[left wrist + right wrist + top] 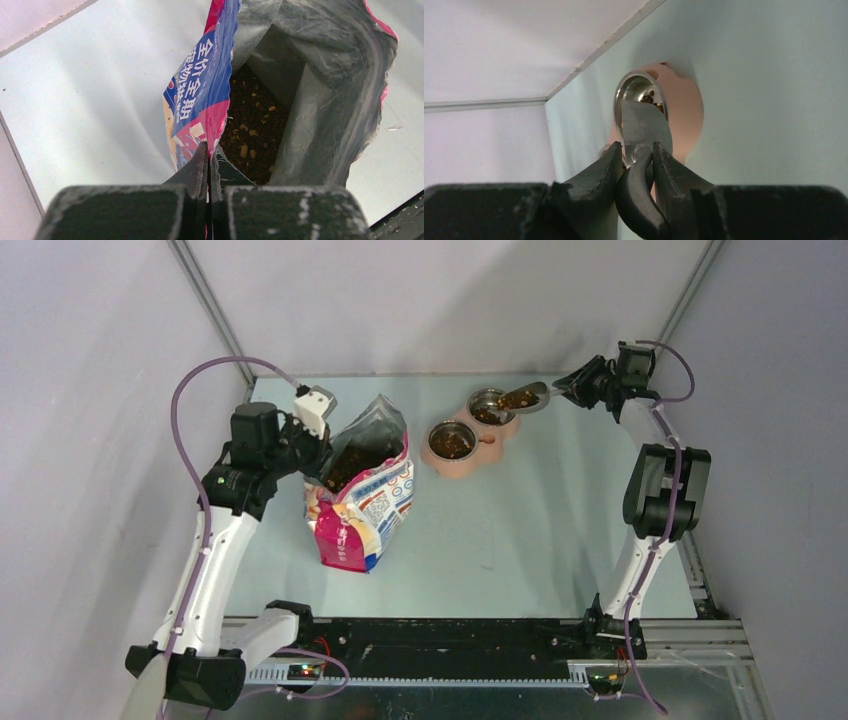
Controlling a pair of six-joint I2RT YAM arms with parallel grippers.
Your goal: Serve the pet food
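Riding in the scoop (527,396), a brown load of pet food (517,399) hangs over the right rim of the far bowl (484,398). More kibble already lies in that bowl, and more in the near bowl (451,441) beside it. Both are metal and both sit in one pink holder (466,465) toward the back of the bench (520,530). The biggest heap is over on the left, down inside the open bag (362,505), where dark pieces with a few paler ones show through the mouth.

The right pincer (566,390) is clamped on the scoop's dark handle, and its wrist camera shows the fingers squeezing that handle from both sides, with the shiny scoop poking out over the pink holder. The left pincer (318,458) is pinched together on the bag's torn top edge. The bag stands upright on the bench, well apart from the bowls.
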